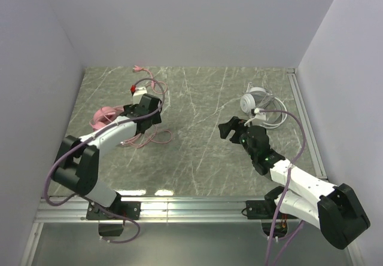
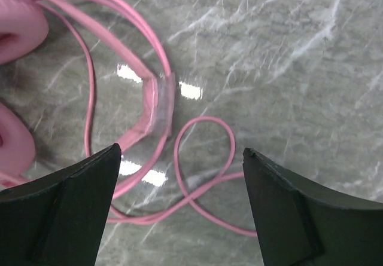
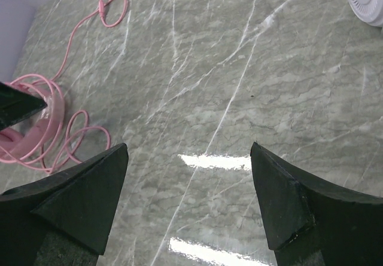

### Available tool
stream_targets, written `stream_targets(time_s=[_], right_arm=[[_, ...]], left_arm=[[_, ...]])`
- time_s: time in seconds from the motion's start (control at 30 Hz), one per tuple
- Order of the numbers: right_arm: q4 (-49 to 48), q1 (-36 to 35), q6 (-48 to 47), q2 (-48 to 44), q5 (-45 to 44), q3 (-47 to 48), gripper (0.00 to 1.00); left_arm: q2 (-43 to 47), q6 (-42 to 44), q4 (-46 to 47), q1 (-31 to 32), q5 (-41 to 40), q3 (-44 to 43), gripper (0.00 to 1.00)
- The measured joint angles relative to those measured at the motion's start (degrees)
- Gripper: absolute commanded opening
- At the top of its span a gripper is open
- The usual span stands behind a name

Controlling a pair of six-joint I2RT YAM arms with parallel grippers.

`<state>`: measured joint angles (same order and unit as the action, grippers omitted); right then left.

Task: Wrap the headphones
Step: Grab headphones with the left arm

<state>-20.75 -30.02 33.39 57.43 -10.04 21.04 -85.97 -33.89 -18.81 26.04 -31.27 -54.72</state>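
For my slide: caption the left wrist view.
Open left end effector hovers above pink headphones' looped cord on marble table.

Grey marbled table; white walls; aluminium rail.

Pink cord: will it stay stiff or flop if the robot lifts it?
Probably floppy: the pink cord is thin and lies in loose loops. Lifted at one spot, the rest would likely dangle and drag. It looks light, so it may slide on the shiny table.
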Motion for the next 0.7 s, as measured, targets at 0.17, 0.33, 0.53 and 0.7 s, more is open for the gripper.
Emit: stream_targets(time_s=[0.17, 0.33, 0.53, 0.7], right_arm=[[0.0, 0.0, 0.0, 0.1, 0.0, 0.0, 0.89], [0.0, 0.0, 0.0, 0.1, 0.0, 0.0, 0.89], [0.0, 0.0, 0.0, 0.2, 0.0, 0.0, 0.89], [0.0, 0.0, 0.0, 0.2, 0.0, 0.0, 0.89]], left_arm=[[-4.8, 1.6, 0.2, -2.3, -0.1, -2.8, 0.89], [-9.4, 2.0, 0.1, -5.9, -0.1, -3.0, 0.88], [-14.6, 2.3, 0.1, -6.1, 1.6, -3.7, 0.72], [-16.0, 3.3, 0.0, -6.1, 2.5, -5.4, 0.45]])
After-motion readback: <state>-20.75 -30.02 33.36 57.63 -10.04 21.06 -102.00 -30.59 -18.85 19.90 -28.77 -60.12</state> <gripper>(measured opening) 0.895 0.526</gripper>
